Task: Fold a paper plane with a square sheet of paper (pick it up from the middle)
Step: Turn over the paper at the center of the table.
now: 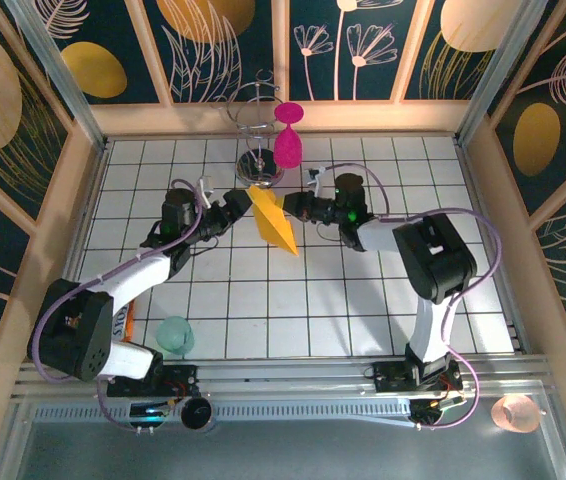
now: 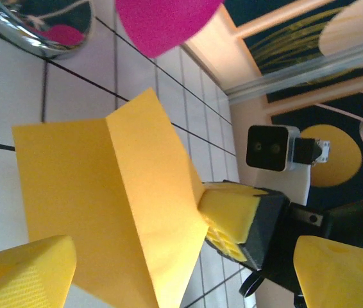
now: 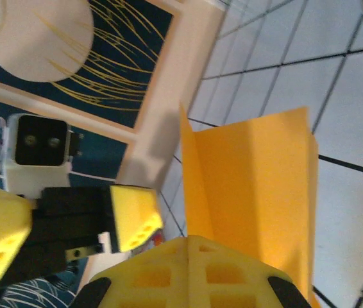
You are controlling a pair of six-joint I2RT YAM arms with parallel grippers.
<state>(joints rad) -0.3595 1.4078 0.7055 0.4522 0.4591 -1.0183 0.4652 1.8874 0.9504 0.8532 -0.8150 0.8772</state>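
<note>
Dark floral panels wall in a white gridded table [image 1: 363, 320]. A magenta goblet [image 1: 288, 145] and a chrome wire stand [image 1: 260, 172] sit at the far middle.

Just nearer than those, the sheet of paper [image 1: 273, 222] is held between the two claws. It is already creased, broad at its far end and narrowing to a point at its near end. The left wrist view shows one sharp fold line down the sheet [image 2: 104, 192], with a flap angled off it.

I judge the folding to be well along, with a wing or body crease in hand.

The right gripper [image 1: 298, 208] is closed on the paper. In its own view the two fingers meet [image 3: 188, 247], and the sheet [image 3: 252, 192] rises from the seam. The left gripper [image 1: 238, 212] is spread wide just left of the paper, with its fingers [image 2: 27, 273] well apart. I cannot tell whether either finger touches the sheet.

The next move probably calls for the left claw to close on the free flap. It would then bend the flap along the crease against the right claw's pinch, gently enough not to tear or crumple the paper.

Both arms reach from the near edge toward the far middle, with elbows bowed outward. The wrists turn inward, so the claws face each other across the paper.
</note>
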